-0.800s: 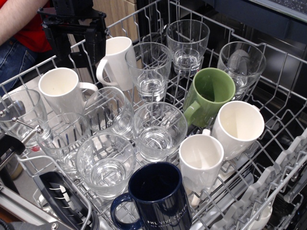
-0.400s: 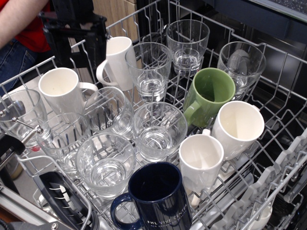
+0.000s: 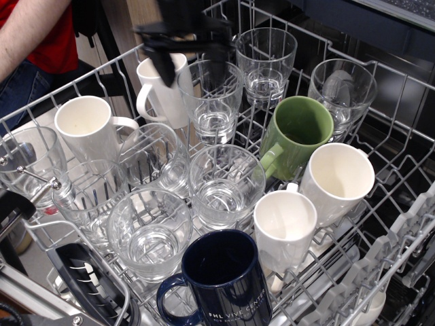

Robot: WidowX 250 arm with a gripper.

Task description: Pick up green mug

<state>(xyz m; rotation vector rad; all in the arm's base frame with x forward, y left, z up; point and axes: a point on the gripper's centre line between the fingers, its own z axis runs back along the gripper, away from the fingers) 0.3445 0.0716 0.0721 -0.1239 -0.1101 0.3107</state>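
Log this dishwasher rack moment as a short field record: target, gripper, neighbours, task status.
target: green mug, upright in the rack, handle toward the front-left, inside looks empty
gripper: gripper blurred, above the rear glasses, left of the mug; its two fingers stand apart, nothing between them
contact: none; gripper and mug are apart
neighbours: white mug just in front of the green one; clear glass behind it; navy mug at the front edge
rack: wire rack
task status: mug not yet grasped
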